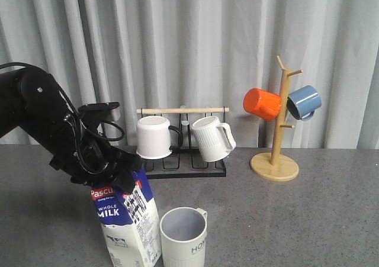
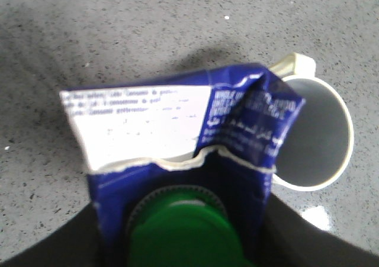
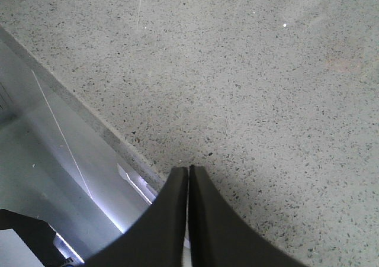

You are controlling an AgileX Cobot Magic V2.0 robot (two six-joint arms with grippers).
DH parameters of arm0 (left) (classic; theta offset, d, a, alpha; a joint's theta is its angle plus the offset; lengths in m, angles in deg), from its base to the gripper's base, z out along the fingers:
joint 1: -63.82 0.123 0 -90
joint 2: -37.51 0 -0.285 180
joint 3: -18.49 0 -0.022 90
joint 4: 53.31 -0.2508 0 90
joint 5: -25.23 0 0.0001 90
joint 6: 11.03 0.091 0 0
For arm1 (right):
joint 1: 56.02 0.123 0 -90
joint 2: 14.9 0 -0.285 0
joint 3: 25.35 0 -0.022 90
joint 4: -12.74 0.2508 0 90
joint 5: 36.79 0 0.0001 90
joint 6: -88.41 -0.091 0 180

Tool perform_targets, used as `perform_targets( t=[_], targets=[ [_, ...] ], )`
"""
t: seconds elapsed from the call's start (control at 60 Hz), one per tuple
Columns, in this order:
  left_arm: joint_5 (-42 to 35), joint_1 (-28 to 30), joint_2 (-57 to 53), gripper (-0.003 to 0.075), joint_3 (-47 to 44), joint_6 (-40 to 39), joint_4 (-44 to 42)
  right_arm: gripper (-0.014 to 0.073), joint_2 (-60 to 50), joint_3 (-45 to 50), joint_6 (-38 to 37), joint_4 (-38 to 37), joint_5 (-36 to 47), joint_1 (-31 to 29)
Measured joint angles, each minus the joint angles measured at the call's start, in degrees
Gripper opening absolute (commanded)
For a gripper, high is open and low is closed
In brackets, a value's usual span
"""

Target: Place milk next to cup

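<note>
At the table's front edge, the milk (image 1: 127,222), blue-and-white, base cut off, stands just beside the cup (image 1: 184,238). The left gripper (image 1: 112,172) clamps its top, fingertips hidden; right gripper (image 3: 189,178) closed, empty.

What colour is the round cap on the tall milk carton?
Green round cap, clearest in the left wrist view.

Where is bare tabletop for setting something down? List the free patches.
Free: the wide stretch right of the cup, in front of the mug tree. Crowded: the front left, where the left gripper holds the milk against the cup.
</note>
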Motion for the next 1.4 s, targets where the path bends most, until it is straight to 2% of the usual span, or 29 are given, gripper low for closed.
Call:
perform_targets(
  t=[0.284,0.467,0.901,1.284,1.401],
  targets=[
    [0.0,0.0,0.0,0.0418,0.0,0.1,0.1,-0.0005,0.0,0.0,0.0,0.0,0.0,0.0],
    [0.0,0.0,0.0,0.0507,0.0,0.0,0.1,-0.0005,0.0,0.0,0.0,0.1,0.0,0.0],
    [0.0,0.0,-0.7,0.0514,0.0,-0.1,0.1,-0.0005,0.0,0.0,0.0,0.1,0.0,0.0],
    [0.1,0.0,-8.4,0.0512,0.0,-0.3,0.1,-0.0005,0.0,0.0,-0.1,0.1,0.0,0.0],
    [0.1,0.0,-12.1,0.0464,0.0,-0.3,0.1,-0.0005,0.0,0.0,-0.2,0.1,0.6,0.0]
  ],
)
